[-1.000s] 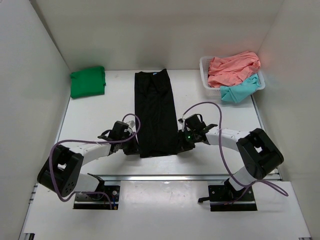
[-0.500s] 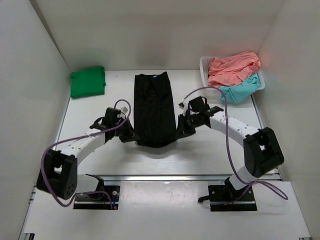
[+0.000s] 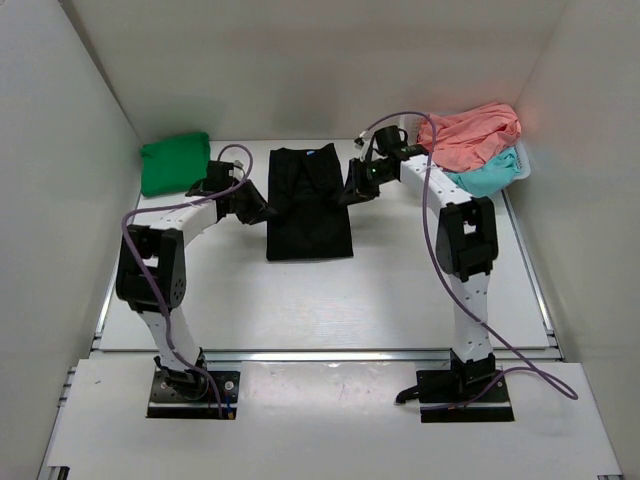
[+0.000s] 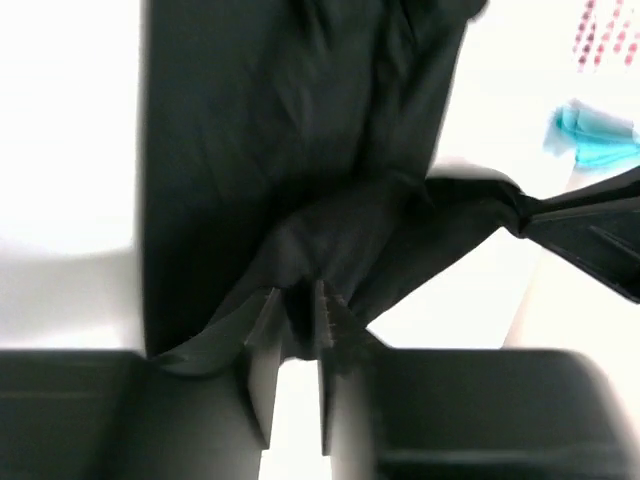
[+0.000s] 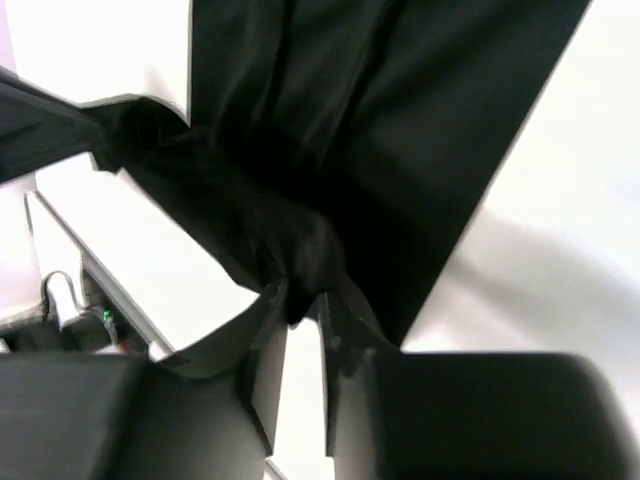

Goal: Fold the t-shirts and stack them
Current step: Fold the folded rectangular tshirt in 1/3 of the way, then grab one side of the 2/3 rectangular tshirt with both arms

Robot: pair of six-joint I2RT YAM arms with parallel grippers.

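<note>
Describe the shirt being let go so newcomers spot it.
On the white table, look at the far middle. The black t-shirt lies there, being let go by the left pincer and the right pincer. Unlike the green t-shirt, pink t-shirt and teal t-shirt, it is black.

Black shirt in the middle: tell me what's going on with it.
Both arms are folding the black t-shirt. The left gripper and the right gripper are each opening to let go of its cloth, one at each side. The shirt looks doubled over into a short rectangle and is not yet let go. A folded green t-shirt sits far left. A coral-pink t-shirt and a teal t-shirt lie bunched far right.
</note>
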